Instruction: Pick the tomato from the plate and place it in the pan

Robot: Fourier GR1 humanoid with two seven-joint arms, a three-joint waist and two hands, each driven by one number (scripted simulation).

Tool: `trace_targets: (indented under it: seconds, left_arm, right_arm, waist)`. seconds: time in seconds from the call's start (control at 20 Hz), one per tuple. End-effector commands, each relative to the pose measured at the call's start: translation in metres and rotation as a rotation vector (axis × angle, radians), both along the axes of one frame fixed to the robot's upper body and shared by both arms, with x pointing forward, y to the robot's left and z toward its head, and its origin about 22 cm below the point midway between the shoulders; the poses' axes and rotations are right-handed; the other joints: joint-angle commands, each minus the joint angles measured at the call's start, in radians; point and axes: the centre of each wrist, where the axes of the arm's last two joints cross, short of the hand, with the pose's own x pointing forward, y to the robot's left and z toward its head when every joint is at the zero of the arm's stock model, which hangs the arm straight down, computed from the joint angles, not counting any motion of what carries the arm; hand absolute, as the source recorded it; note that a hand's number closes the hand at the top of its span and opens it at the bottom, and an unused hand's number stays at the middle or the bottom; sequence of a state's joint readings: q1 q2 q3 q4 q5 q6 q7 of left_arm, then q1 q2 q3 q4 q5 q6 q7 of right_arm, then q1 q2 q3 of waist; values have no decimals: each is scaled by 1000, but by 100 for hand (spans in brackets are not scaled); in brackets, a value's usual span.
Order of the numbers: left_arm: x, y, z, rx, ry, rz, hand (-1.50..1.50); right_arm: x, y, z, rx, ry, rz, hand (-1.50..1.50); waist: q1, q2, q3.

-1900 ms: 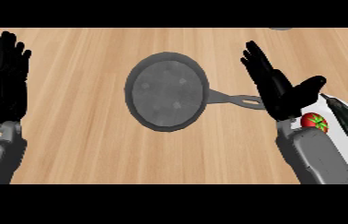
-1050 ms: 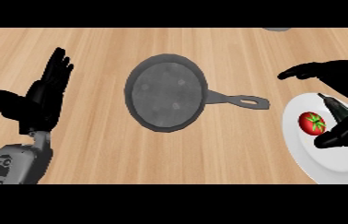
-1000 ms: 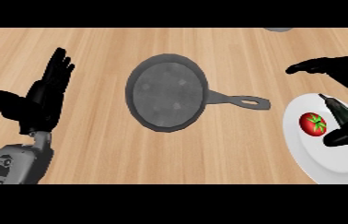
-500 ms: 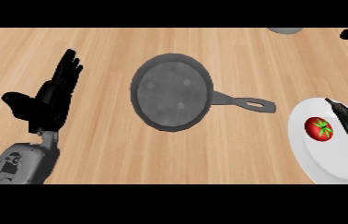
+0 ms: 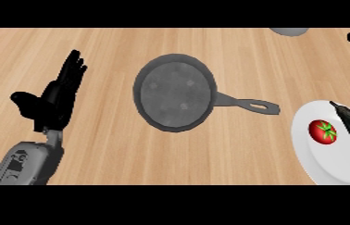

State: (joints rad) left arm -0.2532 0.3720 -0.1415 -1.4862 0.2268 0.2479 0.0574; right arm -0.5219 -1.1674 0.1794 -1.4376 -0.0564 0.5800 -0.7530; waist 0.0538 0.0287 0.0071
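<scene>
A red tomato [image 5: 322, 131] with a green stem lies on a white plate [image 5: 315, 161] at the right edge of the head view. A dark grey pan [image 5: 176, 92] sits in the middle of the wooden counter, its handle [image 5: 250, 104] pointing right toward the plate. Only a black sliver of my right hand [image 5: 340, 109] shows, at the right edge near the top corner. My left hand [image 5: 53, 99] is at the left, open with fingers up, well apart from the pan.
A grey round object [image 5: 290, 31] is cut off by the top edge at the right. Bare wooden counter [image 5: 109, 145] lies between the left hand and the pan and below the pan.
My right hand has drawn off to the right, uncovering the tomato, until only a sliver shows. The left hand has stayed about where it was, fingers still straight.
</scene>
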Motion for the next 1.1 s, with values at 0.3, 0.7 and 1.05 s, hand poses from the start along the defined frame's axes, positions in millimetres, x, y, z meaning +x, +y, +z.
trace_targets:
  seconds: [0.3,0.7,1.05]
  left_arm:
    - [0,4,-7,-9,11,18,0]
    - [2,8,-1,8,-8,-3,0]
    - [10,4,-10,4,9,-3,0]
  right_arm:
    - [-13,2,-44,-47,219,371,-150]
    - [-14,-36,-60,-169,169,282,-150]
    - [-3,-50,-84,-272,157,223,-150]
  waist:
    - [-21,-14,-3]
    - [-5,-15,-5]
    - [-4,-11,-6]
